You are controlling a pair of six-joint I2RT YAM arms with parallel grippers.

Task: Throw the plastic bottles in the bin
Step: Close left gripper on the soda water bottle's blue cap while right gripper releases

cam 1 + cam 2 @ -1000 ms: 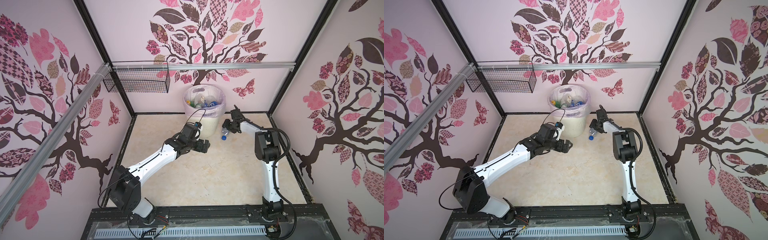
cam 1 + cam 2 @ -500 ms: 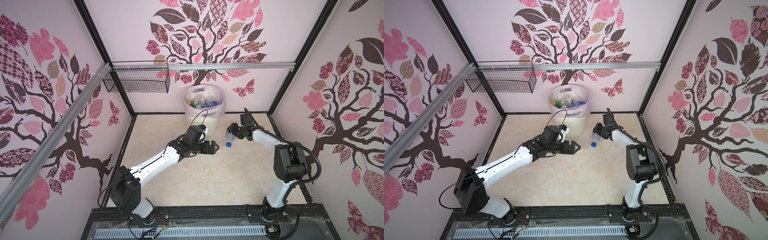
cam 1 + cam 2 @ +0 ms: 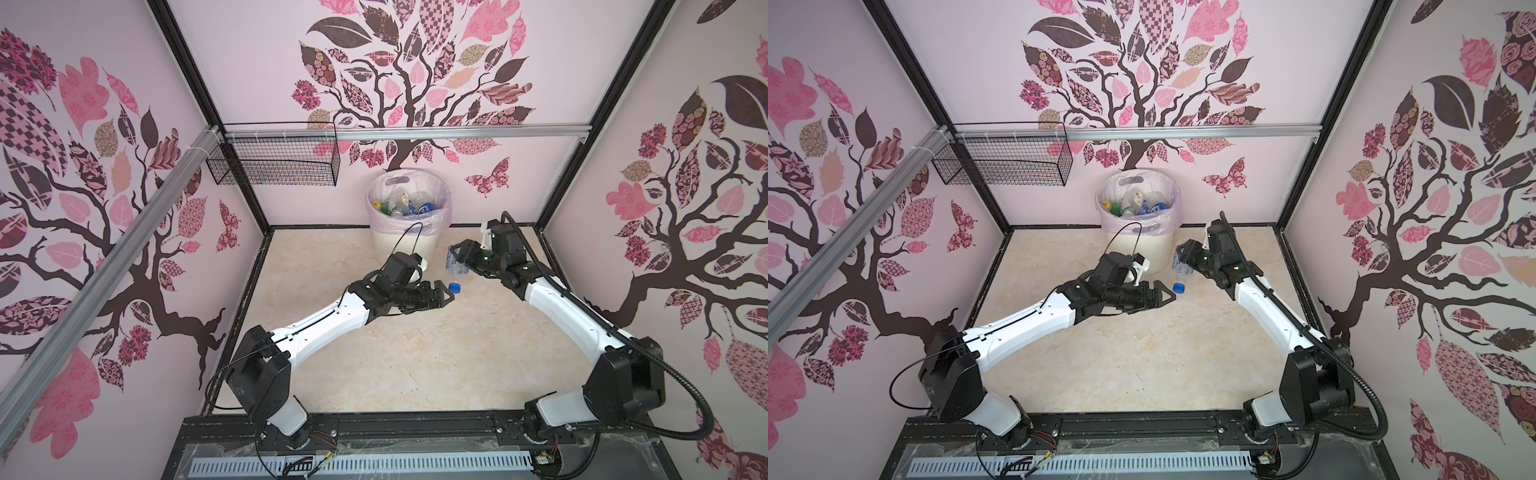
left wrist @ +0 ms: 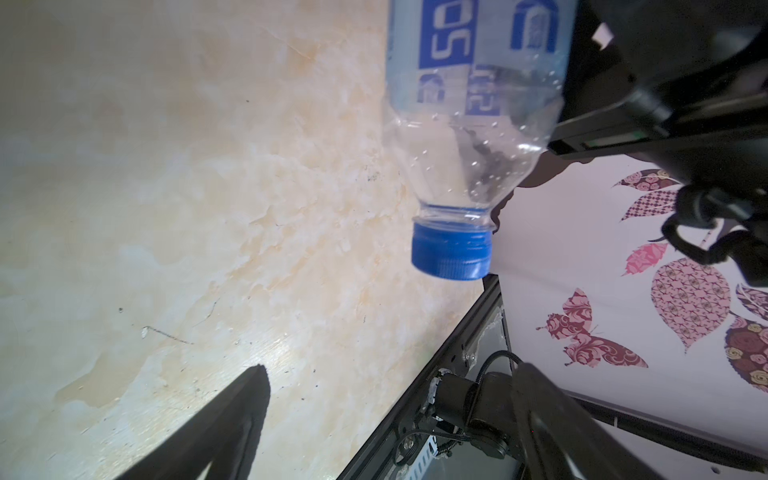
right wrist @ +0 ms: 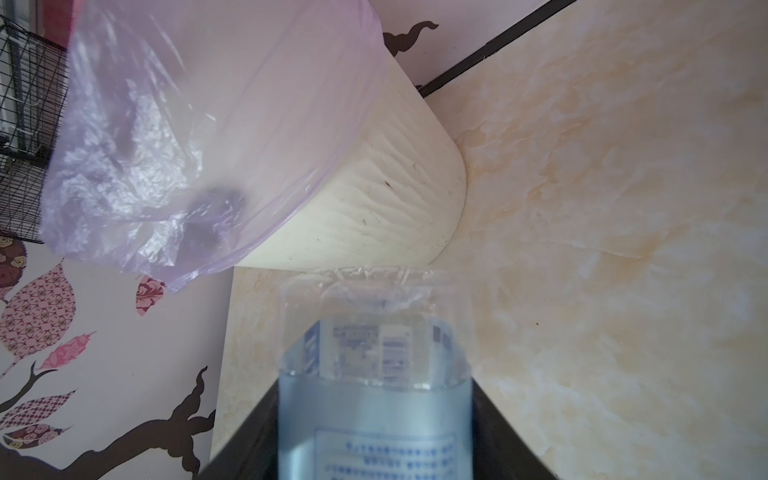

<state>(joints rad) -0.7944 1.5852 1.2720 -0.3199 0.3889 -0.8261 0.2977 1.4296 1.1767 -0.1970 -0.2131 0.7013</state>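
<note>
A clear plastic bottle (image 3: 454,266) with a blue label hangs cap-down just right of the bin (image 3: 386,245), and my right gripper (image 3: 460,254) is shut on its body. In the right wrist view the bottle (image 5: 374,353) fills the space between the dark fingers (image 5: 494,419), with the bin (image 5: 374,208) close behind it. My left gripper (image 3: 446,293) is open, its tips level with the blue cap (image 3: 455,286) and just left of it. The left wrist view shows the cap (image 4: 451,253) beyond the spread fingers (image 4: 245,399). Several plastic bottles (image 3: 409,205) lie inside the bin.
A black wire basket (image 3: 274,162) hangs from the aluminium rail (image 3: 457,133) at the back left, above floor level. The cream-white bin (image 3: 1154,253) with its pink bag stands against the back wall. Patterned walls close in on three sides of the marbled floor (image 3: 415,357).
My left gripper has reached rightward from beside the bin to the bottle's cap. The right arm's elbow has swung out to the right while its gripper kept the bottle near the bin.
</note>
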